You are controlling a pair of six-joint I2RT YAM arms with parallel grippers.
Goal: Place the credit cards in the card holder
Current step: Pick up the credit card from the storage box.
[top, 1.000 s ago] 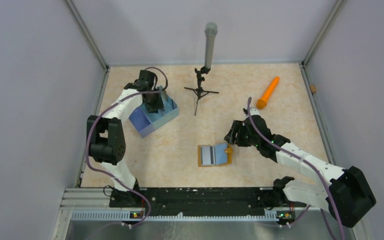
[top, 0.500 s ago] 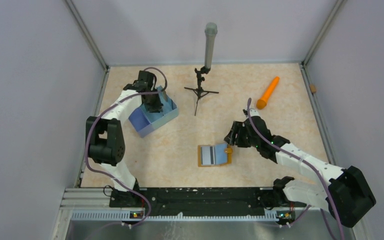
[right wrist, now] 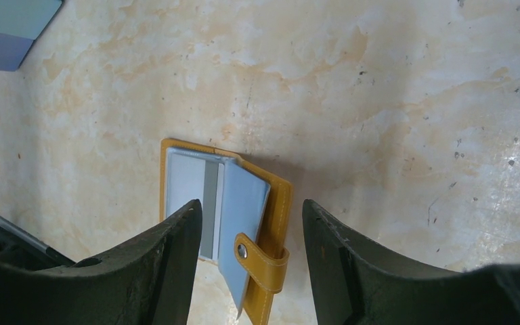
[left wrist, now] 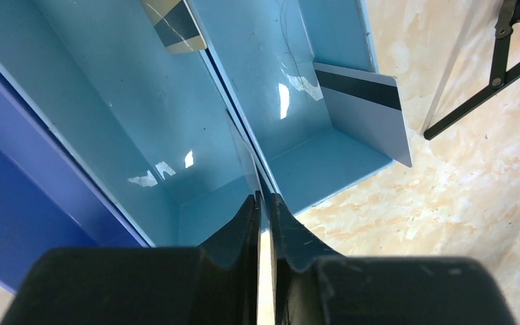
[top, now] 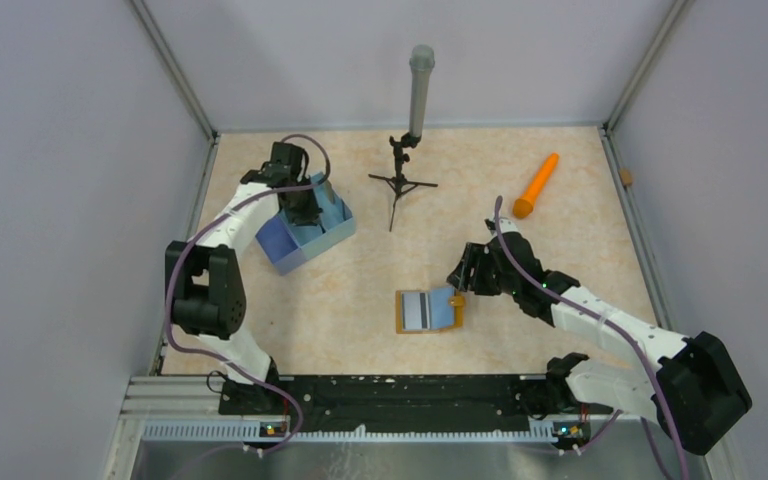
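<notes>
The mustard-orange card holder (top: pixel 428 311) lies open on the table, its blue pockets up and its snap tab (right wrist: pixel 264 261) loose. A pale card with a grey stripe (right wrist: pixel 210 200) shows in its left pocket. My right gripper (right wrist: pixel 250 206) hovers open just above the holder's tab side. My left gripper (left wrist: pixel 264 198) reaches down into the blue divided tray (top: pixel 290 245), shut on a thin credit card (left wrist: pixel 242 152) that stands edge-on against the divider. Another striped credit card (left wrist: pixel 369 112) leans in the right compartment, and a third (left wrist: pixel 175 24) shows at the top edge.
A small black tripod with an upright grey cylinder (top: pixel 415 110) stands at the back middle. An orange cone-shaped stick (top: pixel 537 186) lies at the back right. Grey walls enclose the table on three sides, and the tray sits near the left wall.
The left gripper's jaws have closed on the thin card in the tray and the left arm has shifted slightly toward the front left. The right arm and the card holder have not moved.
</notes>
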